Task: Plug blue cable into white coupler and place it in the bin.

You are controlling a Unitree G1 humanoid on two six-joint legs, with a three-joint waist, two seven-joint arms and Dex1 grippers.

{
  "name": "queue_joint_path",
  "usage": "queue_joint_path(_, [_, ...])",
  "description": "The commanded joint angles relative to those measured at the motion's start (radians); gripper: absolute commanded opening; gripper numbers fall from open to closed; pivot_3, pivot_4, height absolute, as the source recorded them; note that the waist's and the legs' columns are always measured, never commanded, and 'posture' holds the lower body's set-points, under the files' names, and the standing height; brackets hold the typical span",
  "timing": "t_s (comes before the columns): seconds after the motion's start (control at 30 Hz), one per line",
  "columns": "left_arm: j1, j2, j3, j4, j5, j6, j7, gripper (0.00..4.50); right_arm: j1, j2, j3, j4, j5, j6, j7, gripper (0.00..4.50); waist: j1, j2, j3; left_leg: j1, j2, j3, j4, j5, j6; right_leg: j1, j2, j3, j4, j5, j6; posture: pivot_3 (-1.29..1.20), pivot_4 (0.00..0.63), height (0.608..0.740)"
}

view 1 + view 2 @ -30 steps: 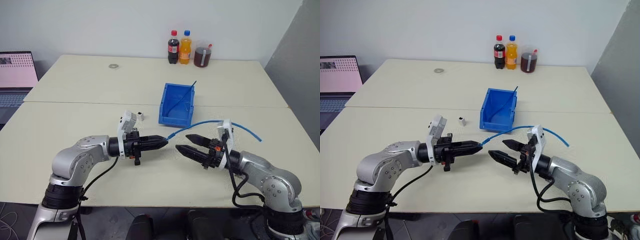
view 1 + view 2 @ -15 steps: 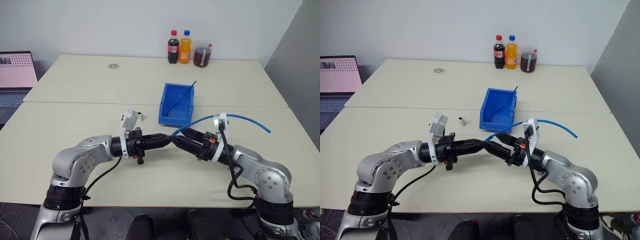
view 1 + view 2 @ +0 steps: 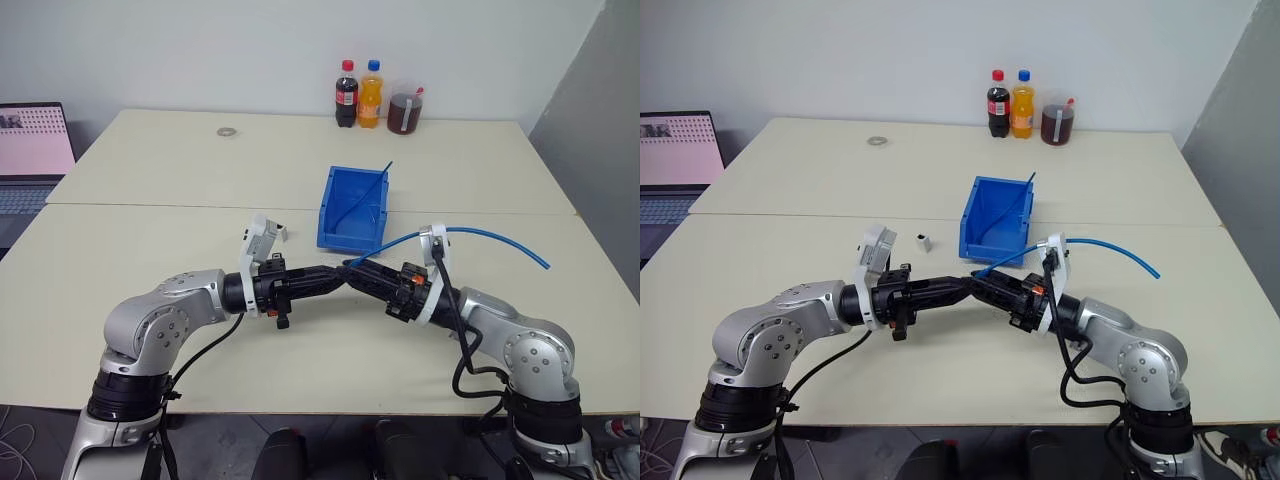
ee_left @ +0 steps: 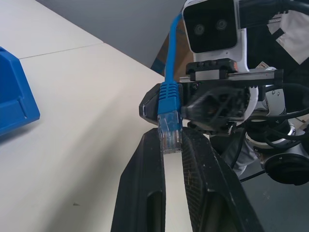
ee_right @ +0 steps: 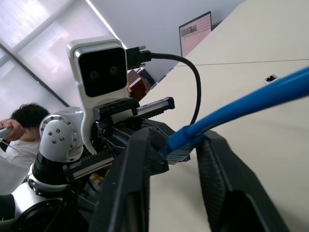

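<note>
Left wrist view: my left gripper pinches the blue cable plug while my right gripper seems half-closed around it, so a double tug could drop it.

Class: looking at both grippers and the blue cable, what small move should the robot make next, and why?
Probably the right gripper should take firm hold of the blue cable just behind its plug. The left gripper pinches that plug itself, which must be free to enter the white coupler, lying untouched on the table beside the bin.
</note>
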Motion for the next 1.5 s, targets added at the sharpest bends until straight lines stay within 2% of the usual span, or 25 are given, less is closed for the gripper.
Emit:
queue_joint_path(0.03, [0.001,0.013,0.008,-0.036,-0.010,-0.007,-0.007,0.21,-0.021,0.003,0.000,-0.022,0.046,-0.013,0.004,0.24,0.000,0.000,0.000,0.000,0.000,0.000,0.000,0.000,0.000,0.000,0.000,0.000,0.000,0.000,0.000,0.00,0.150,0.740])
queue_joint_path(0.4, [0.007,0.032,0.002,-0.018,0.003,-0.018,-0.039,0.21,-0.014,-0.017,-0.011,-0.019,0.127,0.010,-0.001,0.18,0.000,0.000,0.000,0.000,0.000,0.000,0.000,0.000,0.000,0.000,0.000,0.000,0.000,0.000,0.000,0.00,0.150,0.740])
queue_joint_path(0.6, [0.010,0.030,-0.003,-0.016,0.012,-0.024,-0.042,0.21,-0.009,-0.029,0.007,-0.026,0.116,-0.002,0.003,0.18,0.000,0.000,0.000,0.000,0.000,0.000,0.000,0.000,0.000,0.000,0.000,0.000,0.000,0.000,0.000,0.00,0.150,0.740])
queue_joint_path(0.63, [0.011,0.034,-0.004,-0.015,0.012,-0.021,-0.043,0.56,-0.009,-0.032,0.010,-0.028,0.106,-0.008,0.006,0.18,0.000,0.000,0.000,0.000,0.000,0.000,0.000,0.000,0.000,0.000,0.000,0.000,0.000,0.000,0.000,0.00,0.150,0.740])
queue_joint_path(0.9, [0.033,0.079,-0.023,-0.023,0.027,-0.031,-0.085,2.15,-0.010,-0.042,0.019,-0.023,0.087,-0.034,0.006,0.18,0.000,0.000,0.000,0.000,0.000,0.000,-0.001,0.000,0.000,-0.001,0.000,0.000,-0.001,0.000,0.000,0.00,0.150,0.740])
queue_joint_path(1.1, [0.093,0.117,-0.030,-0.043,0.102,-0.094,-0.082,3.40,-0.005,-0.059,0.030,-0.017,0.056,-0.063,0.015,0.18,-0.001,0.000,0.000,-0.001,0.000,0.000,-0.001,0.000,0.000,-0.002,0.000,0.001,-0.001,0.000,0.000,0.00,0.150,0.740])
queue_joint_path(1.2, [0.146,0.114,-0.001,-0.036,0.191,-0.166,-0.003,4.00,0.000,-0.081,0.031,-0.009,0.026,-0.082,0.024,0.18,0.000,0.001,0.001,-0.001,0.001,0.000,-0.001,0.000,0.000,-0.002,0.000,0.001,-0.001,0.000,0.000,0.00,0.150,0.740])
queue_joint_path(1.27, [0.173,0.077,0.024,-0.009,0.284,-0.243,0.115,4.34,0.008,-0.102,0.032,-0.008,0.004,-0.094,0.036,0.18,0.000,0.001,0.001,-0.002,0.001,0.000,-0.001,0.000,0.000,-0.003,-0.001,0.001,-0.001,0.000,0.000,0.00,0.150,0.740])
queue_joint_path(1.37, [0.183,0.039,0.034,0.036,0.394,-0.294,0.265,4.50,0.017,-0.117,0.030,-0.004,-0.014,-0.110,0.046,0.18,0.002,0.000,0.001,-0.002,0.002,0.000,-0.001,0.000,0.000,-0.003,-0.002,0.001,-0.001,0.000,0.000,0.00,0.150,0.740])
queue_joint_path(1.5, [0.123,0.015,0.000,0.124,0.494,-0.305,0.361,4.50,0.020,-0.121,0.030,0.004,-0.023,-0.123,0.051,0.18,0.002,0.000,0.001,-0.002,0.001,0.000,-0.001,0.000,0.000,-0.003,-0.002,0.001,-0.001,0.000,0.000,0.00,0.150,0.740])
